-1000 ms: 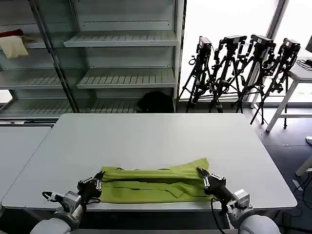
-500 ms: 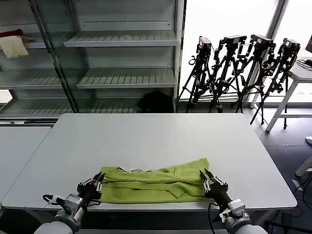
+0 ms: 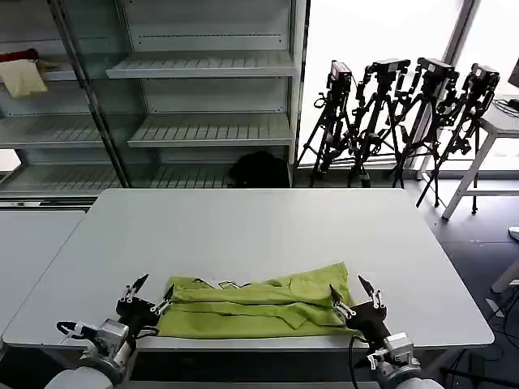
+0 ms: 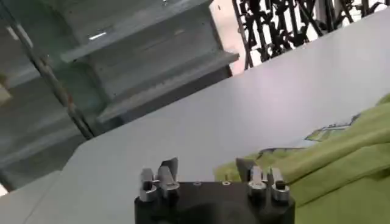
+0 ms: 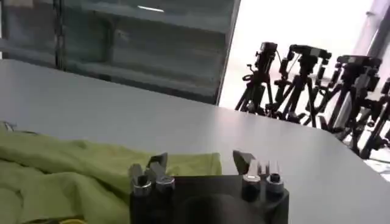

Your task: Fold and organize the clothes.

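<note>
Both grippers have let go and moved slightly apart since a second ago — they were pinched onto the two ends of the shirt, and now each stands released with its fingers spread.

Largest first: the white table (image 3: 259,235) carries everything, its far part bare. Across its near edge lies the lime T-shirt (image 3: 255,306), gathered into a long band running left to right, with layered lengthwise folds and a sliver of white print peeking out along its far edge. It sits close to the robot, probably because the fold was drawn toward the near edge where both arms reach it easily.

Flanking it, the left gripper (image 3: 148,297) hovers just beside the band's left end, fingers apart and holding nothing; the right gripper (image 3: 353,299) mirrors it at the right end, equally empty. Their symmetric placement suits a two-handed fold — each end was held so the cloth stayed taut and straight.

By my judgement, one lengthwise fold is finished; folding the band crosswise into a compact stack looks like the remaining work.
</note>
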Action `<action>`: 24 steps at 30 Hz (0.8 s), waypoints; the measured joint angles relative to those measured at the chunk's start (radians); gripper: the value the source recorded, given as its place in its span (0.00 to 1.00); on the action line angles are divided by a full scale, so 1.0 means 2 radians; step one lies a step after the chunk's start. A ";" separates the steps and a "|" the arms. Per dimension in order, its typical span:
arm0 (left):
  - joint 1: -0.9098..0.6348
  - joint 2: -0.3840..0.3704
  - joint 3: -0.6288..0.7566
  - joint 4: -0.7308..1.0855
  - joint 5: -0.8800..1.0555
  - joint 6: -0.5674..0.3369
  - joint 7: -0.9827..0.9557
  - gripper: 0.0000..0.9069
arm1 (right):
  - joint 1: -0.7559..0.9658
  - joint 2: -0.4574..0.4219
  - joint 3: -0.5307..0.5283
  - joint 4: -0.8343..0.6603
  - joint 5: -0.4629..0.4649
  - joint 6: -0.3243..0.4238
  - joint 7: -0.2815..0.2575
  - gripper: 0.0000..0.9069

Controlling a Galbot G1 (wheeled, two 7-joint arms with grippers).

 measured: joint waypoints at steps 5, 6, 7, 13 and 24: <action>0.004 -0.024 -0.001 -0.006 -0.036 0.001 -0.018 1.00 | -0.017 -0.003 0.022 0.010 0.008 0.009 -0.010 1.00; 0.003 -0.030 -0.003 -0.005 -0.046 0.002 -0.022 1.00 | -0.021 -0.004 0.027 0.012 0.012 0.011 -0.013 1.00; 0.003 -0.035 -0.004 -0.005 -0.056 0.002 -0.026 1.00 | -0.023 -0.006 0.032 0.014 0.016 0.013 -0.016 1.00; -0.006 -0.075 -0.007 0.004 -0.113 0.002 -0.043 1.00 | -0.037 -0.013 0.062 0.021 0.045 0.027 -0.041 1.00; -0.009 -0.134 0.001 0.018 -0.155 -0.009 -0.057 1.00 | -0.054 -0.022 0.111 0.014 0.105 0.054 -0.077 1.00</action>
